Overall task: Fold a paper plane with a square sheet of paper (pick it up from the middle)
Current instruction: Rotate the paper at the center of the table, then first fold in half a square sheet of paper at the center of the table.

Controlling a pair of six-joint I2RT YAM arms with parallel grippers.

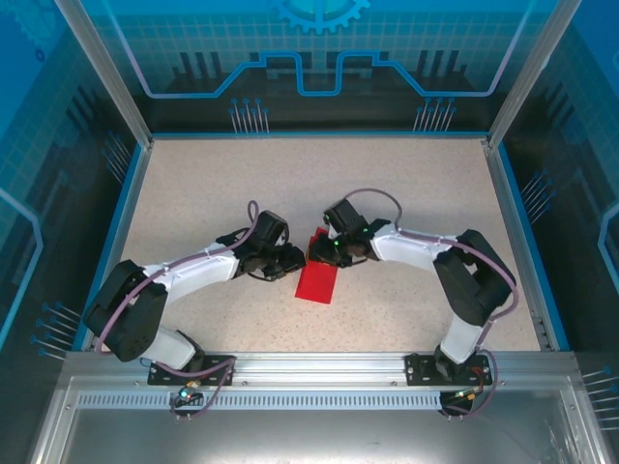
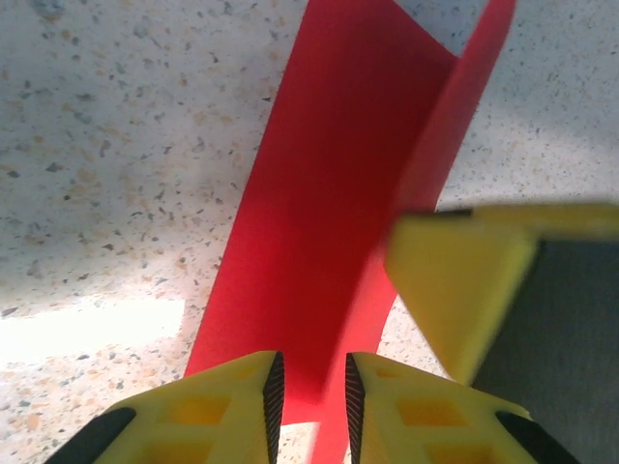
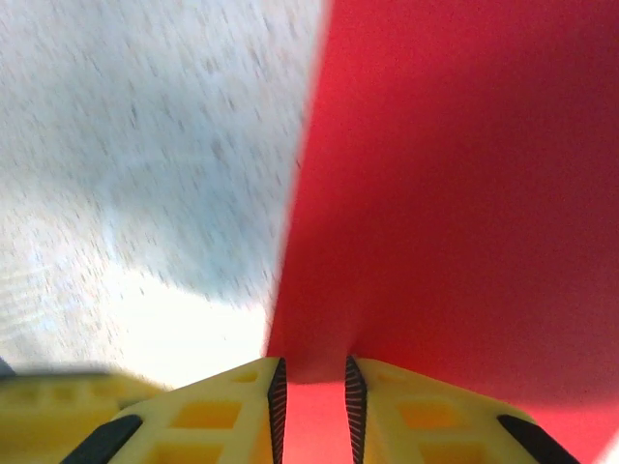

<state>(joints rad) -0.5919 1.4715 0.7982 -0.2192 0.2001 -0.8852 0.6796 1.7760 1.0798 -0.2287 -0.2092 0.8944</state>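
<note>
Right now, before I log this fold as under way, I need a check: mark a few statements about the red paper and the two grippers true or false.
1. The thin bright red sheet of paper lies fully flat on the speckled table. False: it is creased, with one flap standing up.
2. The left gripper and right gripper are both at the paper, with red showing in the gap between their jaws. True.
3. The left gripper's jaws are spread wide. False: only a narrow gap separates them.
4. One of the right gripper's yellow fingers shows beside the raised flap in the left wrist view. True.
</note>
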